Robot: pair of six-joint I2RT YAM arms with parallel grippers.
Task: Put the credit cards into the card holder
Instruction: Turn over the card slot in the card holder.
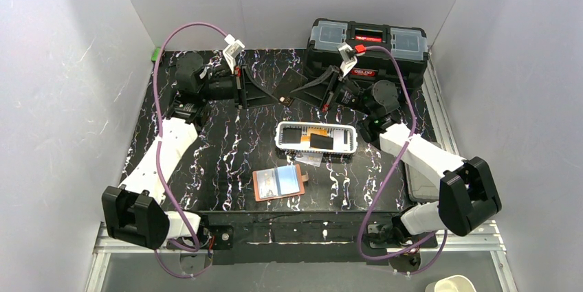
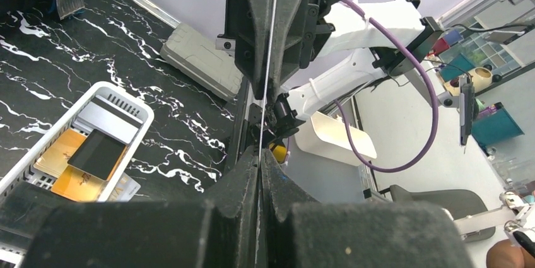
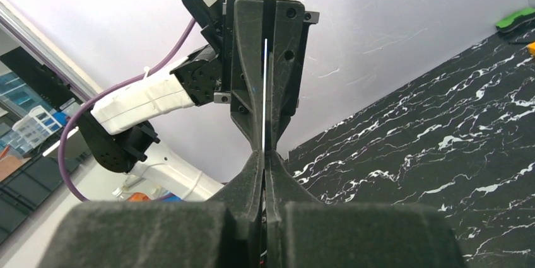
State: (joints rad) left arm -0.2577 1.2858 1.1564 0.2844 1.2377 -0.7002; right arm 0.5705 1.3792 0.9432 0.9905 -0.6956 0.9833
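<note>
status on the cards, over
Both left gripper and right gripper shut on one card, edge-on between them. The card holder lies open up front, light blue card on it. More cards in white basket; nothing in the way.

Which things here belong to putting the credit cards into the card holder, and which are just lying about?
Job in hand:
- card, pinched between left gripper and right gripper
- cards in the basket
- card holder, lying open

Lying about:
- toolbox
- grey case
- green object at the far corner
</note>
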